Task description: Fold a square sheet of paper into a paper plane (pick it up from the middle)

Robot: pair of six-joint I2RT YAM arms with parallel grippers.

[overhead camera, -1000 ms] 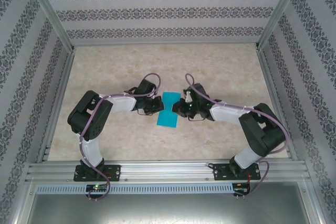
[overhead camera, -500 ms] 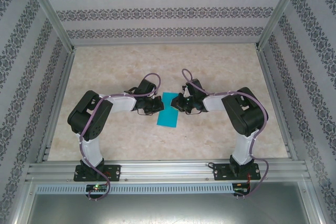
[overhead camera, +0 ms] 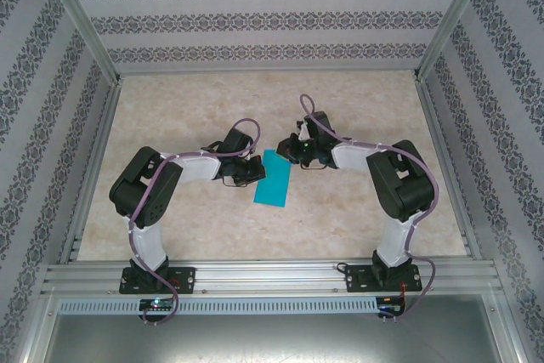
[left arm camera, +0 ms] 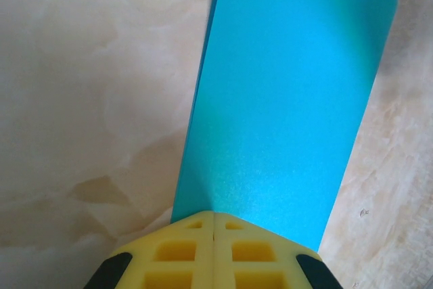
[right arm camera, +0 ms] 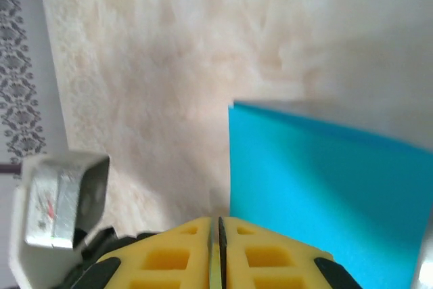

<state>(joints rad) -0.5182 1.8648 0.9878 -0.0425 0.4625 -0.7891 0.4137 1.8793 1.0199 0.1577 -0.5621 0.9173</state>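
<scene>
Item under inspection: the square sheet of paper, teal-blue and unmarked. It sits near the middle of the table as a narrow rectangle, its long side running away from the arms with a slight lean. In the left wrist view the sheet shows a second layer along its left edge, so it is doubled over. The far corner is softly rounded. A shadow on the table beside the sheet suggests this end is raised off the surface.

Left gripper – clenched. In its own camera the yellow pads meet with no gap and the near edge of the sheet runs straight into them. It is pinching the paper at the left long edge.

Right gripper – pads slightly apart, at the far right corner of the sheet. From the right wrist the paper lies just beyond and beside the pads. Its edge disappears behind one of them, so I cannot tell whether any paper is caught.

Markings: a small silvery block beside the right gripper carries a red mark, too blurred to read.

Surroundings: the table is pale and marbled. Patterned grey-and-white walls stand on three sides, and an aluminium rail carries both arm bases.
</scene>
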